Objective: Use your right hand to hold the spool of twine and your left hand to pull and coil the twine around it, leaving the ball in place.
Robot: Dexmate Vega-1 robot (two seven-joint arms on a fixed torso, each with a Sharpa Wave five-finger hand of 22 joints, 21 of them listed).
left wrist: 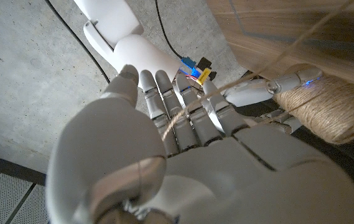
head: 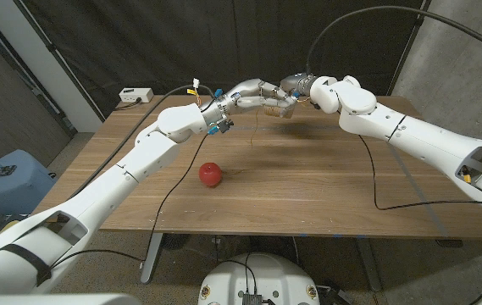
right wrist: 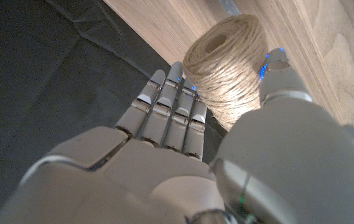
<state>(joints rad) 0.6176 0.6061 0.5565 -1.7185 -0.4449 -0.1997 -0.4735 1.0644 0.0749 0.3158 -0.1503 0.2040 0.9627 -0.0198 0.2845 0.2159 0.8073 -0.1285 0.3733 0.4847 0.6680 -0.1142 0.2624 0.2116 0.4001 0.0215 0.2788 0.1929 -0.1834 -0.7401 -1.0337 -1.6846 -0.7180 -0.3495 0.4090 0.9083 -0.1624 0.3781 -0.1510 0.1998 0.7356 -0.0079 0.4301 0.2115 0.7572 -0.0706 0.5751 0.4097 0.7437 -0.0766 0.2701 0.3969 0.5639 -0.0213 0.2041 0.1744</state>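
Over the far middle of the surface (head: pixel 308 169), the right hand (head: pixel 296 91) grips the spool of twine (head: pixel 276 107) between thumb and fingers (right wrist: pixel 170 106). The left hand (head: pixel 253 91) meets it, a strand (left wrist: pixel 183 115) running across its extended fingers (left wrist: pixel 189 112); whether they pinch it I cannot tell. A red ball (head: pixel 211 174) sits nearer, left of centre. No writing is readable.

Tan spool (head: pixel 278 107) sits up in the upper middle of the head view, lifted off the worktop, wound thick with rough twine (left wrist: pixel 251 78), hollow core showing at one end. A loose strand runs taut off it. Red ball (head: pixel 211 174) rests alone, lower, left of centre, well apart.
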